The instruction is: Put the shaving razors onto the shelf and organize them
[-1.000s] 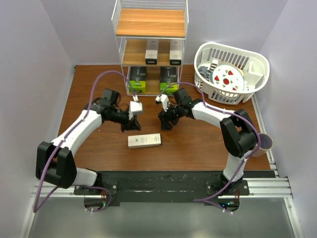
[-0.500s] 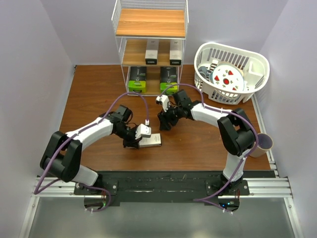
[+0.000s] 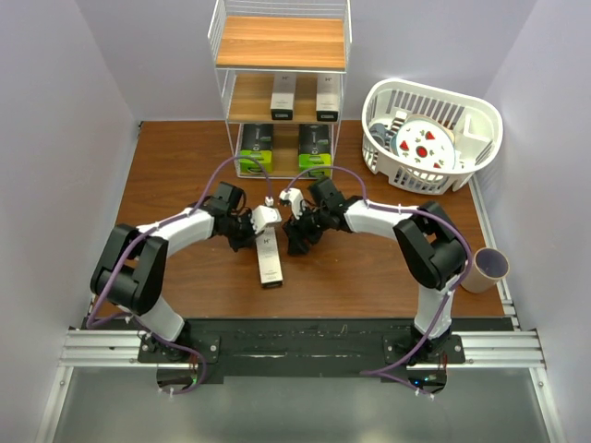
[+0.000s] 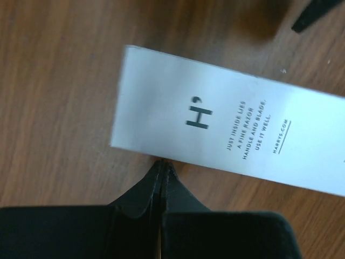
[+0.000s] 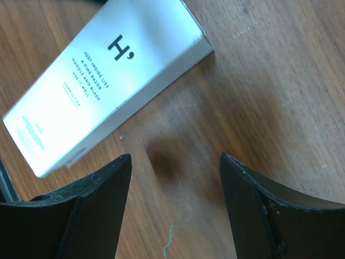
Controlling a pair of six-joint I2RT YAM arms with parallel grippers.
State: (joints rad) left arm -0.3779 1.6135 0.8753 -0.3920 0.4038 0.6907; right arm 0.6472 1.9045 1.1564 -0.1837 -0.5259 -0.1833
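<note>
One white razor carton (image 3: 269, 259) lies flat on the brown table, long axis pointing toward me. It covers part of the left wrist view (image 4: 226, 135), and its end shows in the right wrist view (image 5: 102, 81). My left gripper (image 3: 256, 242) is shut and empty, its tips (image 4: 163, 165) touching the carton's long edge. My right gripper (image 3: 290, 245) stands open just right of the carton's far end, with bare table between its fingers (image 5: 175, 162). The shelf (image 3: 282, 41) stands at the back, with two white cartons (image 3: 283, 96) on its middle tier and two black, green-ended packs (image 3: 256, 148) on its bottom tier.
A white slatted basket (image 3: 480, 115) holding a plate and other items sits at the back right. A purple-rimmed cup (image 3: 488, 268) stands at the right table edge. Grey walls close in on both sides.
The carton has turned about a quarter turn, from lying crosswise to lying lengthwise. My left gripper swept down to it and pushed it. My right gripper edged left toward it.
</note>
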